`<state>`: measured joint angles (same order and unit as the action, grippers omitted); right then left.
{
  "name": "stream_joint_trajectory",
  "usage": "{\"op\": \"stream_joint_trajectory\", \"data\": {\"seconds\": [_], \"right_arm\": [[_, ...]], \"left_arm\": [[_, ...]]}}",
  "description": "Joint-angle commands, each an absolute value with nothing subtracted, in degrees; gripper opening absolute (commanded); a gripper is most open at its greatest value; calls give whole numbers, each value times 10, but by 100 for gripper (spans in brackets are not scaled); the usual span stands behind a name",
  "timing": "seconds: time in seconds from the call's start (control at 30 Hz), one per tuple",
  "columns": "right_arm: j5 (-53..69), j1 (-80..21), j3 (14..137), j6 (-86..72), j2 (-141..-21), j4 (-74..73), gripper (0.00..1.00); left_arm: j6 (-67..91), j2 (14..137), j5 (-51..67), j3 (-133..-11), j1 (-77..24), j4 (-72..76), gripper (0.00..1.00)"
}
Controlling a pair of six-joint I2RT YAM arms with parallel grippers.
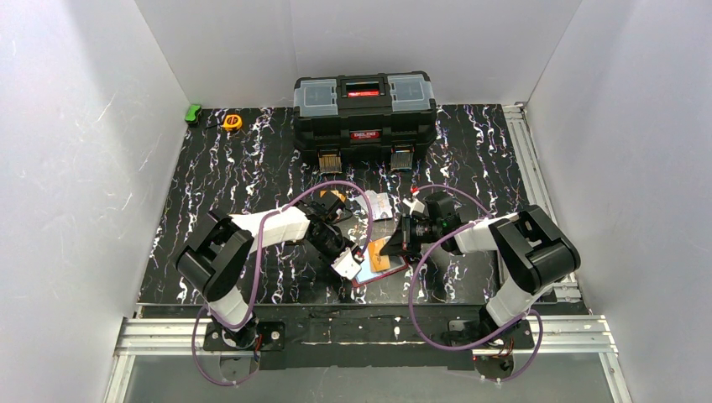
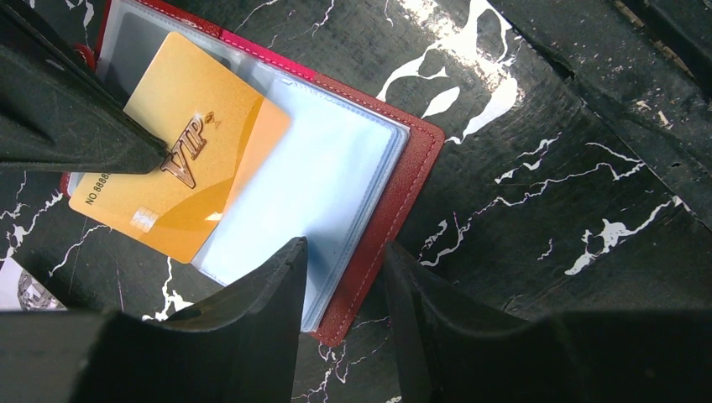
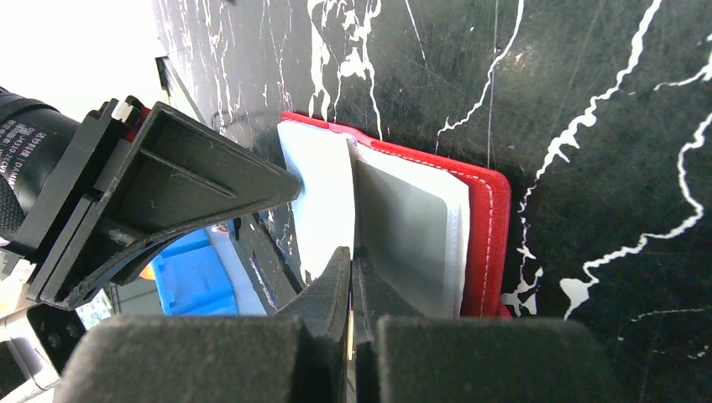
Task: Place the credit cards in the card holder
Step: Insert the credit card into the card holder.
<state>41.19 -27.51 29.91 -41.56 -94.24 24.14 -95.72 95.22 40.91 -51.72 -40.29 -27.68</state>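
Note:
The red card holder lies open on the black marbled table between the arms, clear pockets up; it also shows in the left wrist view and the right wrist view. My right gripper is shut on an orange VIP credit card, edge-on between its fingers, with one corner under a clear pocket. My left gripper is open and straddles the holder's near corner, one finger on the clear pockets, the other over the table. A whitish pile of credit cards lies behind.
A big black toolbox stands at the back centre. A yellow tape measure and a small green thing sit at the back left. White walls close in three sides. A blue thing shows behind my left finger.

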Motion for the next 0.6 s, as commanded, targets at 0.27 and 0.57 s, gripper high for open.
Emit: {"op": "stream_joint_trajectory", "data": {"seconds": [0.27,0.57], "right_arm": [[442,-273,330,-325,-975,164,1],[440,-272,359,-299,-976,114,1]], "left_arm": [[-961,957,360,-493,-406,-278,36],[-964,954,360,-490,-406,-273,36]]}}
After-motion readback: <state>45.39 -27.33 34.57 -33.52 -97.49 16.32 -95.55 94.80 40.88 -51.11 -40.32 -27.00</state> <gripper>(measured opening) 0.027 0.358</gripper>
